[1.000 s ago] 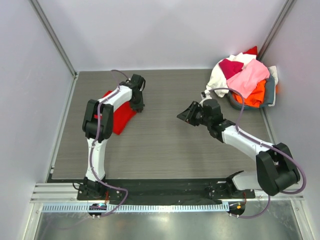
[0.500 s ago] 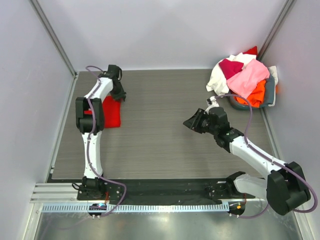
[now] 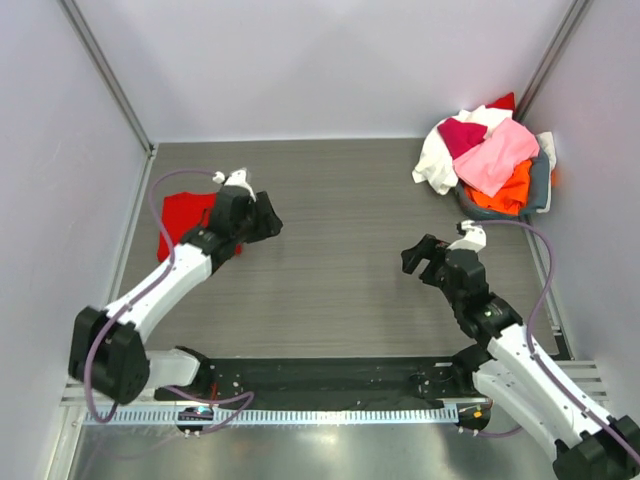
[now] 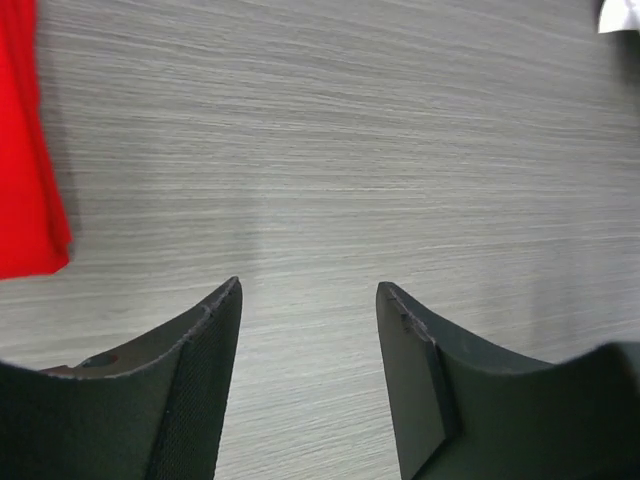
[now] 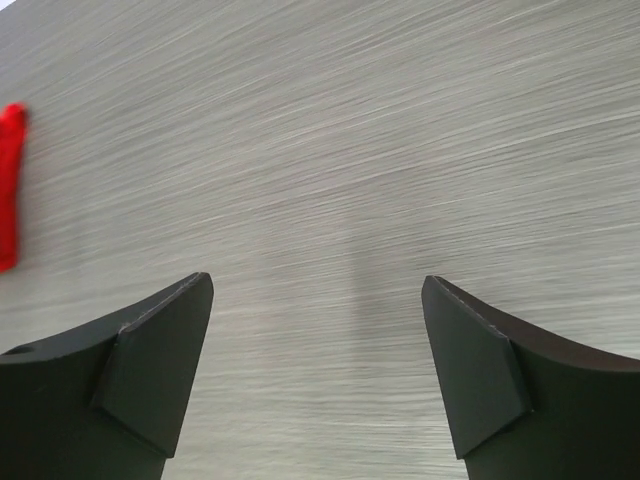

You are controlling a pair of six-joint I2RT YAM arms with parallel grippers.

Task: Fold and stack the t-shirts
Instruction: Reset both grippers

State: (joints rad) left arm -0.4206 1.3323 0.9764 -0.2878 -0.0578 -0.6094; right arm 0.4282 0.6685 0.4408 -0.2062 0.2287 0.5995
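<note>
Top external view: the red t-shirt (image 3: 183,220) lies flat on the bench (image 3: 340,200) at about 9 o'clock, close to the left wall. Its 4 o'clock corner is hidden under the left arm (image 3: 170,280). The left tool (image 3: 268,222) sits just off the shirt's 3 o'clock edge and points towards 3 o'clock over bare bench. The right tool (image 3: 420,256) is at about 4 o'clock from the middle of the bench, well apart from the red t-shirt and from the heap of other shirts.

That heap is at 2 o'clock, in the far right corner, piled in the grey basket (image 3: 541,185). A pink t-shirt (image 3: 497,155) lies on top, with a magenta t-shirt (image 3: 461,134) at its 10 o'clock. A white t-shirt (image 3: 436,160) hangs over the rim on the 9 o'clock side, and an orange t-shirt (image 3: 506,196) shows under the pink one at 6 o'clock.

Left wrist view: the left tool (image 4: 310,288) is released. Its two dark fingers (image 4: 200,370) are spread with only grey wood-grain bench between them, and nothing is grasped. The red t-shirt (image 4: 25,150) runs along the 9 o'clock edge of this view, apart from both fingers.

Right wrist view: the right tool (image 5: 318,282) is released and spread wide, its fingers (image 5: 150,370) framing bare bench and grasping nothing. A thin sliver of the red t-shirt (image 5: 9,180) shows at the 9 o'clock edge, well apart from the tool.
</note>
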